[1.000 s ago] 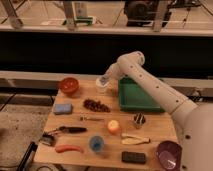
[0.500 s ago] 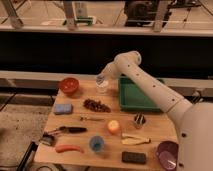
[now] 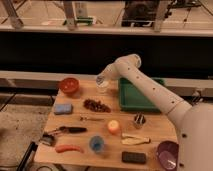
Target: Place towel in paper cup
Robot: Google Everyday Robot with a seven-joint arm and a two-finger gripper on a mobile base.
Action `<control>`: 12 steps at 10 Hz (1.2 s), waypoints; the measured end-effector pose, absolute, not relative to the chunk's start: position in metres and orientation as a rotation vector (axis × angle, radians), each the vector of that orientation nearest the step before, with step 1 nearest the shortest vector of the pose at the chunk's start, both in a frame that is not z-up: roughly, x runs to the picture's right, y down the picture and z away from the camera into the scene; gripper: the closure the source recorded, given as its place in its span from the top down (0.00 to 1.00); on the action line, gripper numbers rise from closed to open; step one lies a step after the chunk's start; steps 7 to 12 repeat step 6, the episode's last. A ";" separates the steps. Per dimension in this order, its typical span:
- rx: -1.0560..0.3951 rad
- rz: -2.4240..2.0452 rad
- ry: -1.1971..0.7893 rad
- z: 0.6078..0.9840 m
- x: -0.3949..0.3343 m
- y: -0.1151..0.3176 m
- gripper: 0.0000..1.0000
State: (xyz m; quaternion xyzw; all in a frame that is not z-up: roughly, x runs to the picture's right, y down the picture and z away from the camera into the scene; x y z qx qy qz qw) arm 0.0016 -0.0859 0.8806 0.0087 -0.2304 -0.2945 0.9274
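Pincer (image 3: 102, 79) is hovering upper-centre over the paper cup (image 3: 102, 86) on the tabletop (image 3: 150, 131), seemingly holding the towel (image 3: 100, 78), grip unclear; centring before releasing is looking wise.

Wooden table (image 3: 150, 131) — dark wall behind
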 end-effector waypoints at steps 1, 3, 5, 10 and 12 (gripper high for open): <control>0.021 -0.607 -0.476 0.882 -0.002 -0.085 0.00; 0.026 -0.616 -0.483 0.885 -0.008 -0.085 0.00; 0.030 -0.619 -0.487 0.886 -0.011 -0.086 0.00; 0.032 -0.618 -0.492 0.886 -0.013 -0.086 0.00; 0.032 -0.618 -0.492 0.886 -0.013 -0.086 0.00</control>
